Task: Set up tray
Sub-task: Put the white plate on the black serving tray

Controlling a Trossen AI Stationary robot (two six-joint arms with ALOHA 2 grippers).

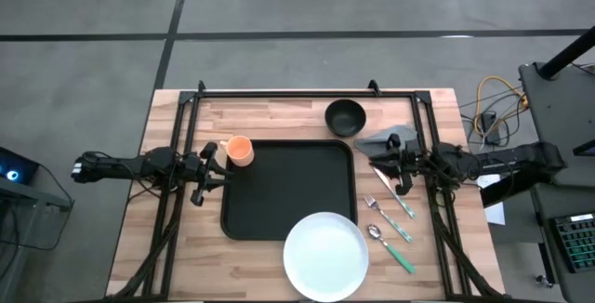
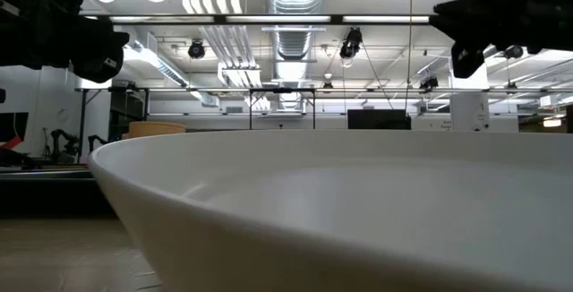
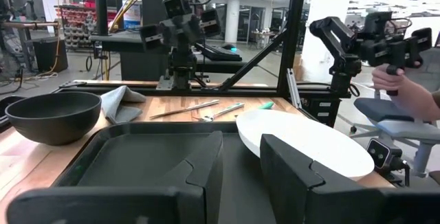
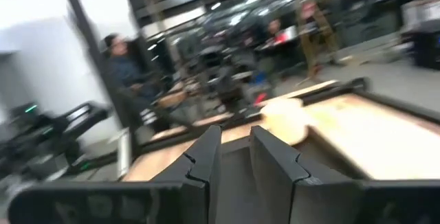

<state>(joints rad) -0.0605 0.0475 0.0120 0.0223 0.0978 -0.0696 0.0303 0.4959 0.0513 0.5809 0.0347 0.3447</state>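
With both arms hovering off the tray's short ends, I have the left pincer (image 1: 206,168) at the left rim, fingers (image 3: 196,165) spread a little and holding nothing. The right pincer (image 1: 389,162) hangs above the counter (image 1: 279,112) just beyond the right rim, fingers (image 4: 206,157) parted by a narrow gap, also empty. Between them the tray (image 1: 279,191) lies flat mid-counter, bare inside. An orange cup (image 1: 240,150) stands at its far-left corner, a black bowl (image 1: 345,116) past its far-right corner, and a white plate (image 1: 325,255) overlaps its near-right corner. A fork (image 1: 389,211), a spoon (image 1: 390,247) and a knife (image 1: 395,193) lie right of it, beside a grey cloth (image 1: 379,138). I judge loading has not begun; next I need a pincer lowered onto a first item.
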